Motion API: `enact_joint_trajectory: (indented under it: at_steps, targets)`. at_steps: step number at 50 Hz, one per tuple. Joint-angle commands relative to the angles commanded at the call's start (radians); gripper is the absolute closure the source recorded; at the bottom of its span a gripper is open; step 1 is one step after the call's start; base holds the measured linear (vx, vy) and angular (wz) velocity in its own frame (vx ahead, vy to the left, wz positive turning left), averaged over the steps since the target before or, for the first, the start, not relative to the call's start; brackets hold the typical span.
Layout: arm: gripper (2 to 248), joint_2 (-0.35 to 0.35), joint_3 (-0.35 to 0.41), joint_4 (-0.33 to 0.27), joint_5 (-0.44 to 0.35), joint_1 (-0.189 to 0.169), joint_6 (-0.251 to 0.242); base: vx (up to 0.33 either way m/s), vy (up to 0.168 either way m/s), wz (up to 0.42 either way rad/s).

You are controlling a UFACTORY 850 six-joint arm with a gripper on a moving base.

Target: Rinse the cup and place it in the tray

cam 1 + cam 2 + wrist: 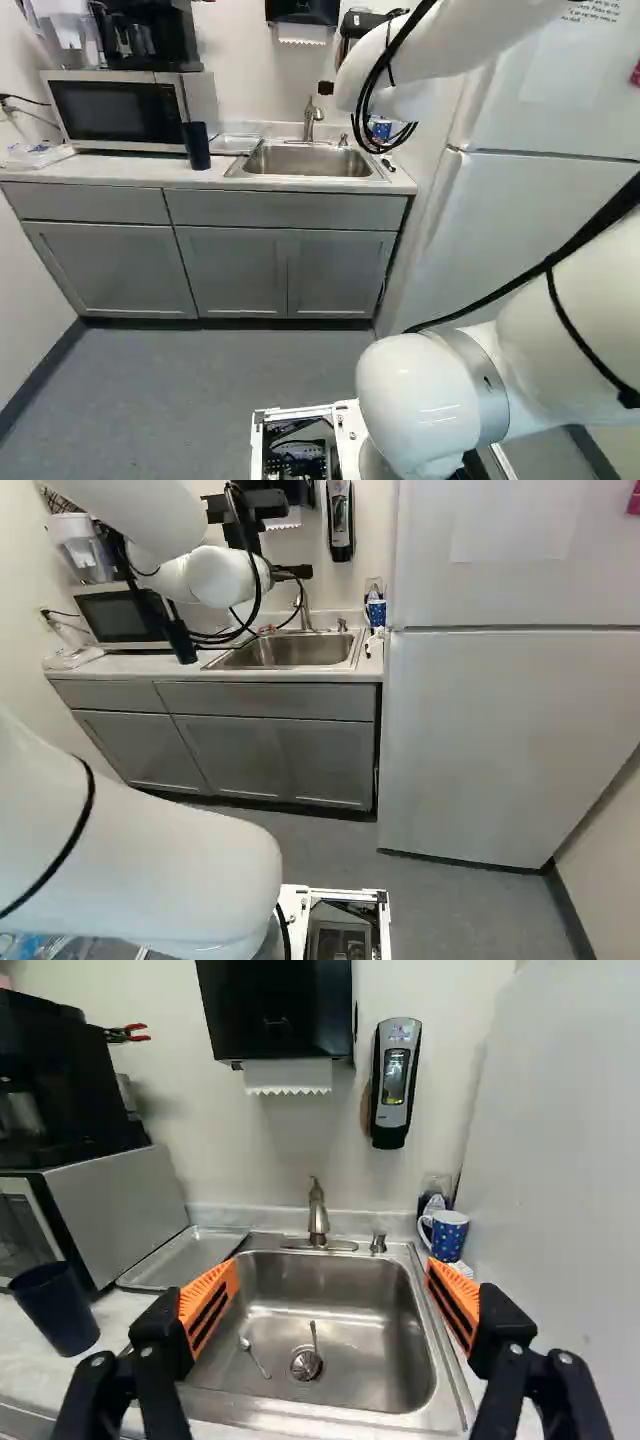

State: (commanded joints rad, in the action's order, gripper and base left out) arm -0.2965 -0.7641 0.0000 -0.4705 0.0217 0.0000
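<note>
The cup I'd take to be the one wanted, the dark one (196,145), stands upright on the counter (120,172), in the upper left of the left base view, in front of the microwave (118,110); whether they touch I can't tell. The tray (190,1257) lies between microwave and sink (325,1330). Over the sink hangs the gripper (330,1285), its fingers spread wide with nothing between them, and the cup sits outside that spread, on the microwave's side. So the next job, I'd say, is reaching for it: swing across above the counter, line up square with the cup, then ease in with one pad to each side, about mid-body, minding the microwave with the outer finger. I'd close gently, since a tall, narrow cup could tip if one pad nudged it first. A grip clear of the rim would leave the mouth free for the tap (318,1218). The spotted mug (447,1235) by the fridge (560,1210) I'd leave alone.
</note>
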Motion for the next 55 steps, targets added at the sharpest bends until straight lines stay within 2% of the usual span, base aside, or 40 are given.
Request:
enact_joint_trajectory:
  at_steps: [33,55]
  targets:
    - [3,0.0,0.0,0.0,0.0,0.0,0.0,0.118,0.004,-0.008]
    - [3,0.0,0.0,0.0,0.0,0.0,0.0,0.111,0.033,0.161]
